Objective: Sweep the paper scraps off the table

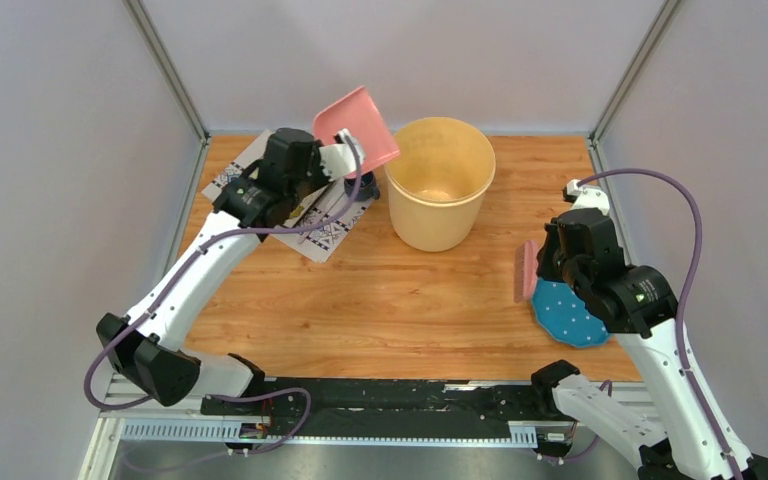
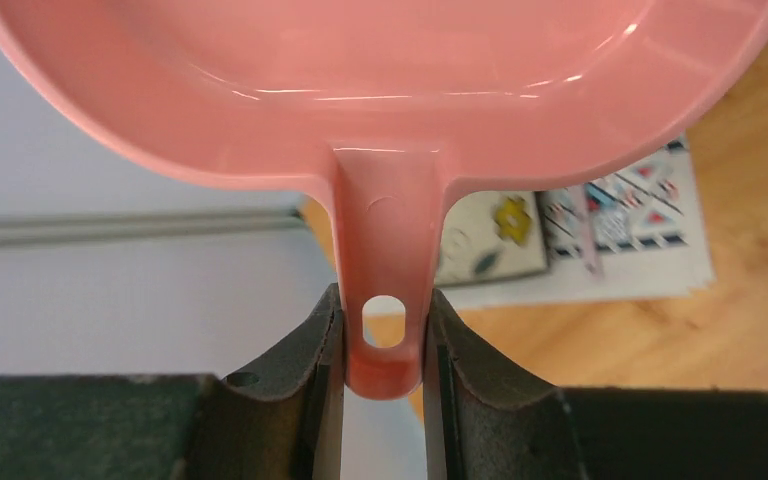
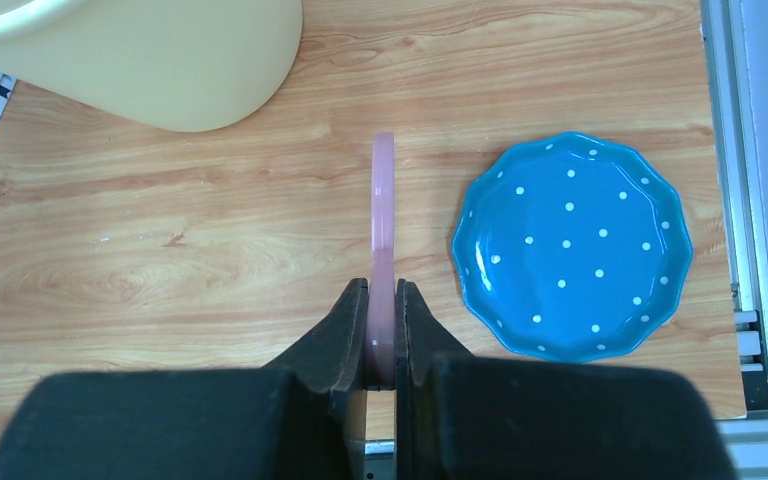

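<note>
Scraps: none visible on table point(image 1: 360, 310); inside bucket point(image 1: 435, 232), cannot tell. Left of bucket: left gripper point(image 2: 383, 345) pinching dustpan point(image 1: 358, 125) handle, pan raised, tilted, just beside rim; nearer arm, likely tipping. Right of bucket: right gripper point(image 3: 382, 310) clamped on brush point(image 3: 384, 200), edge-on, long axis pointing away from arm's base; plate point(image 3: 572, 245) just right of brush.

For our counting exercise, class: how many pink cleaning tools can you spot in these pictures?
2. The dustpan is held up in the left pincer, beside the yellow bucket; the brush is clamped in the right pincer, left of the blue plate. Others may hide under the arms.
</note>
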